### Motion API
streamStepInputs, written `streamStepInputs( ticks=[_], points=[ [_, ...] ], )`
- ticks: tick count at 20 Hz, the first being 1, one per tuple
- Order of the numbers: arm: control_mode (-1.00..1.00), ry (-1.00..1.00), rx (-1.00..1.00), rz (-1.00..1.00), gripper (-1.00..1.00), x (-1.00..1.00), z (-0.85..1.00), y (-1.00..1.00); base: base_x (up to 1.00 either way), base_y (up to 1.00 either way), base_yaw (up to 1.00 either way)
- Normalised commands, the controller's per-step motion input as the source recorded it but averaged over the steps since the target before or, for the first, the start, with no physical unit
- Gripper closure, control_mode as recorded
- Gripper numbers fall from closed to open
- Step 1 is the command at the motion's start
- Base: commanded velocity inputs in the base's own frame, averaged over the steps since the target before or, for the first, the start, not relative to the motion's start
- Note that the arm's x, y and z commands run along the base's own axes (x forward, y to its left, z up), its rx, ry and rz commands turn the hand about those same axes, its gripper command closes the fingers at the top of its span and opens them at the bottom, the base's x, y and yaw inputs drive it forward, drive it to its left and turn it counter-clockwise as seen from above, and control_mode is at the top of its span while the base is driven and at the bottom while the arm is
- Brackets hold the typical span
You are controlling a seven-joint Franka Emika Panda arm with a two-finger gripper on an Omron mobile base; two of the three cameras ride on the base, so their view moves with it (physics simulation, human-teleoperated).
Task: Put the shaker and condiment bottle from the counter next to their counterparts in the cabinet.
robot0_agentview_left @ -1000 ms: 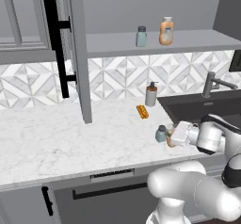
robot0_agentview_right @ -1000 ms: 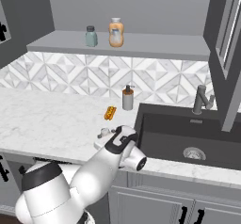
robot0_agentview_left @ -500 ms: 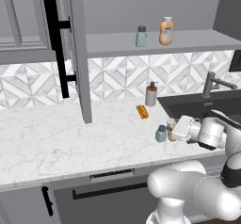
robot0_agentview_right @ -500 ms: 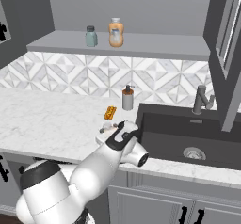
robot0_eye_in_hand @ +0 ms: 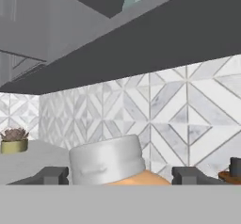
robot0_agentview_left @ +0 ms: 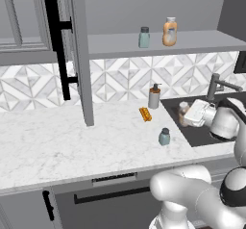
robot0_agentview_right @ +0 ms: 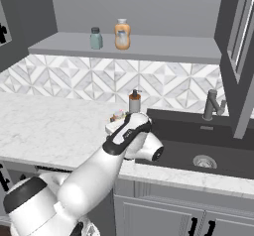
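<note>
My gripper [robot0_agentview_left: 188, 115] is shut on the condiment bottle [robot0_agentview_left: 183, 113], an orange-tan bottle with a whitish cap, held above the sink's left edge. In the hand view the cap [robot0_eye_in_hand: 107, 161] sits between the two fingertips [robot0_eye_in_hand: 52, 175]. From the right base view, the bottle [robot0_agentview_right: 118, 114] peeks out beyond the hand. The shaker [robot0_agentview_left: 165, 136], teal-grey with a dark cap, stands alone on the white counter [robot0_agentview_left: 72, 141]. Up on the cabinet shelf [robot0_agentview_left: 192, 41] stand the counterparts: a second shaker [robot0_agentview_left: 144, 37] and a second bottle [robot0_agentview_left: 169, 31], also the shaker [robot0_agentview_right: 95, 38] and bottle [robot0_agentview_right: 122, 34].
A grey pump dispenser [robot0_agentview_left: 154, 96] and a flat orange ridged object [robot0_agentview_left: 144, 113] sit near the backsplash. The dark sink [robot0_agentview_left: 202, 127] with its faucet [robot0_agentview_left: 216, 86] lies to the right. The open cabinet door with a black bar handle [robot0_agentview_left: 60, 40] hangs at the left.
The gripper has risen and moved right with the condiment bottle, away from the shaker, which stays on the counter.
</note>
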Motion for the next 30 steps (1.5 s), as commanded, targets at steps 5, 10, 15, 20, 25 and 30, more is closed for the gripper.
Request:
streamStepInputs(
  ticks=[5,10,15,20,25,30],
  points=[
    [-1.0,0.0,0.02,-0.12,1.0,0.01,0.78,0.0,0.0,0.0,0.0],
    [-1.0,0.0,0.12,-0.12,1.0,-0.07,0.88,-0.02,0.0,0.0,0.0],
    [-1.0,0.0,0.14,-0.13,1.0,-0.19,0.91,-0.06,0.0,0.0,0.0],
    [-1.0,0.0,0.09,-0.15,1.0,-0.18,0.77,-0.1,0.0,0.0,0.0],
    [-1.0,0.0,0.0,-0.12,1.0,-0.14,0.64,-0.26,0.0,0.0,0.0],
    [-1.0,-0.04,0.0,-0.05,1.0,-0.05,0.6,-0.26,0.0,0.0,0.0]
  ],
)
